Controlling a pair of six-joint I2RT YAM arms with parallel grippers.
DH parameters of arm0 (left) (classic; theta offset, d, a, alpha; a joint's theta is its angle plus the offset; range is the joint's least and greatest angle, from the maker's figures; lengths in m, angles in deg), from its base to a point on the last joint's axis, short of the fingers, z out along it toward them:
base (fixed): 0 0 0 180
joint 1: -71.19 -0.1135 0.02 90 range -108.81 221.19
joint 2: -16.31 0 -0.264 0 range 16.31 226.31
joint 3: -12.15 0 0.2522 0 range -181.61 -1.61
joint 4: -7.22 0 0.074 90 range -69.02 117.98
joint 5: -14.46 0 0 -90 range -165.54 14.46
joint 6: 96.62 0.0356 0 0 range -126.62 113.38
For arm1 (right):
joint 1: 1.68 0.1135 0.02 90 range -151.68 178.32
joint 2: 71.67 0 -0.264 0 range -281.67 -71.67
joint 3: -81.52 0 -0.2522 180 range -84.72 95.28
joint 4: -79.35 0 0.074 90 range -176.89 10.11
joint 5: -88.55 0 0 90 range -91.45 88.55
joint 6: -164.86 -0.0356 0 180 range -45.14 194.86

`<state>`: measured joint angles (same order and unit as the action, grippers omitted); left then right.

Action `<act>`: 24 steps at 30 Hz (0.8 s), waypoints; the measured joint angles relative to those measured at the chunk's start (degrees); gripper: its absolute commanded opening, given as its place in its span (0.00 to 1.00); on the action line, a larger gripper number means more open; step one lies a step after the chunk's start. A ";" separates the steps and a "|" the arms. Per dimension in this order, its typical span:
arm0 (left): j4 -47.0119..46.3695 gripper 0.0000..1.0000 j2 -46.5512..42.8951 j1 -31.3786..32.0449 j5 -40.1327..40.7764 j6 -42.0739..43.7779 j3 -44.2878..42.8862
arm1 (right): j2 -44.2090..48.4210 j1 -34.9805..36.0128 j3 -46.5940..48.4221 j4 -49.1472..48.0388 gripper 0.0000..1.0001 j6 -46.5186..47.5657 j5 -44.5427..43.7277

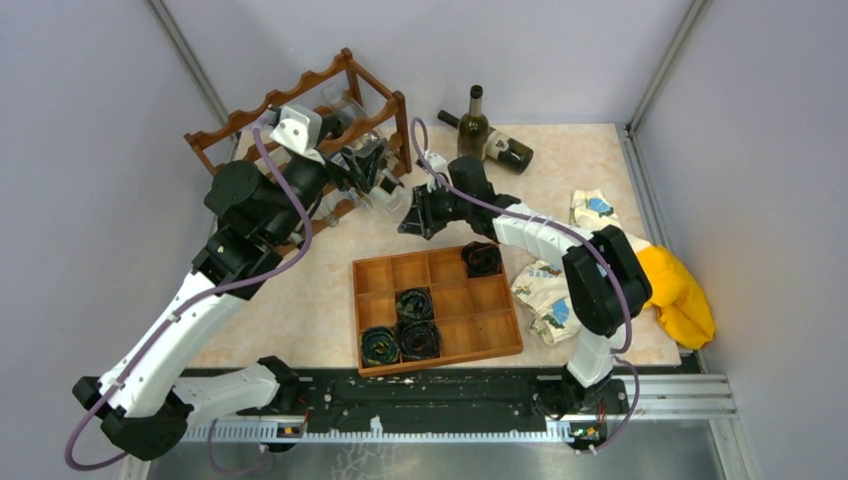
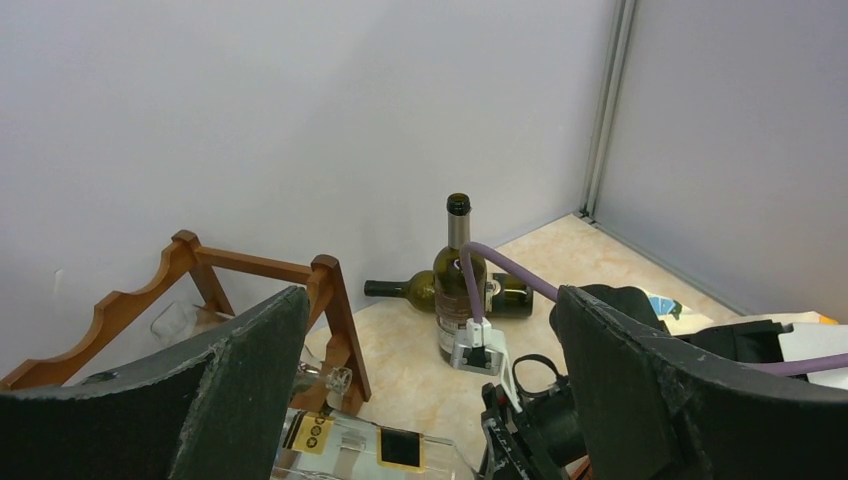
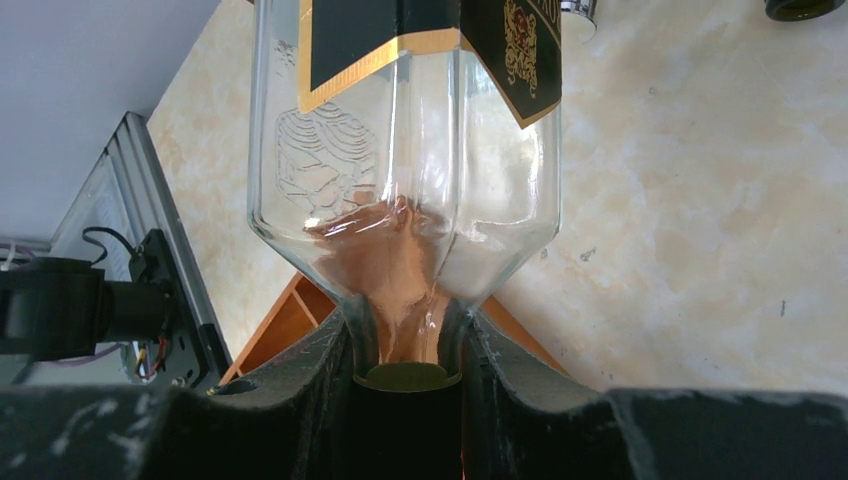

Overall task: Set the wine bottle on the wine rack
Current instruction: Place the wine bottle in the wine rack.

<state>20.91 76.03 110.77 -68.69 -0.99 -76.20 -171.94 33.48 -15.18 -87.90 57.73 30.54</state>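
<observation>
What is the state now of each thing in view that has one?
left gripper: open, holding nothing.
right gripper: shut on the clear bottle's neck.
clear bottle: held by its neck.
wine rack: standing upright.
first green bottle: standing upright.
second green bottle: lying on its side.
tray: four compartments hold black rolls, the rest are empty.

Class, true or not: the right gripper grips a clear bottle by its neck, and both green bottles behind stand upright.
Not quite: only one green bottle stands upright; the other green bottle lies on its side, as the left wrist view shows. The right gripper does grip the clear bottle by its neck.
</observation>
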 measured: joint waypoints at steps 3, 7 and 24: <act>0.00 0.99 -0.13 0.00 0.15 0.24 0.07 | -0.92 0.04 1.07 -0.15 0.00 -0.66 -0.07; -0.04 0.99 -0.35 -0.09 0.31 0.57 0.09 | -2.23 0.04 2.38 -0.28 0.00 -1.18 -0.20; -3.74 0.99 -0.50 -0.09 0.48 3.23 0.55 | -10.64 0.74 13.20 1.62 0.00 -1.53 -1.62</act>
<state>17.17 75.53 110.68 -68.21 2.24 -75.65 -182.59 34.22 -1.98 -86.29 56.20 28.92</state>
